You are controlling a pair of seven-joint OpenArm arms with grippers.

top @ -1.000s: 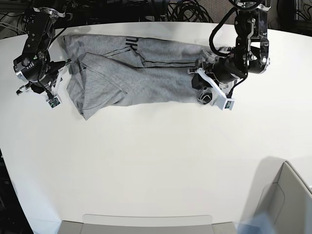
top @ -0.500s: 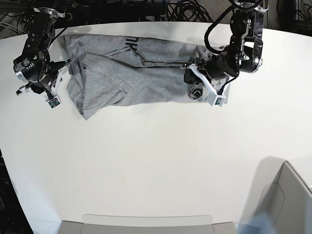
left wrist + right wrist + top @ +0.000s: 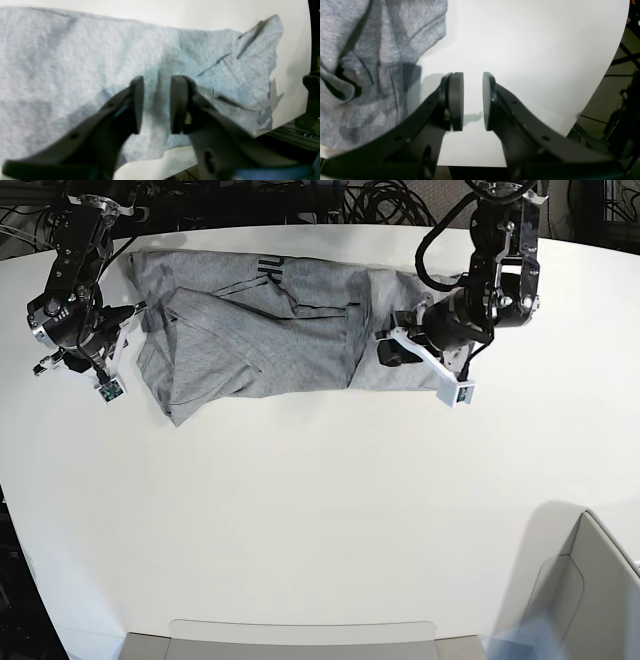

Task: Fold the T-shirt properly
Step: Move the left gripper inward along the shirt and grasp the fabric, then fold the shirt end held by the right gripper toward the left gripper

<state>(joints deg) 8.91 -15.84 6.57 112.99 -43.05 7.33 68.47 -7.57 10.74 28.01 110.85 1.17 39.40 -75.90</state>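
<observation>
Over the last second the left arm has opened its gripper and let go of the T-shirt, so a loose flap now lies at the garment's end beside that gripper. The shirt sits along the far edge, toward the far left corner as the base camera shows it. The left gripper hovers over grey cloth, fingers slightly spread and pinching nothing. The right gripper, beside the sleeve end, is also slightly parted over bare white surface. The folded flap looks loosely laid; lifting away carelessly could snag it and undo it. The worktop is smooth white, with cables behind and a grey bin at the near right corner.
</observation>
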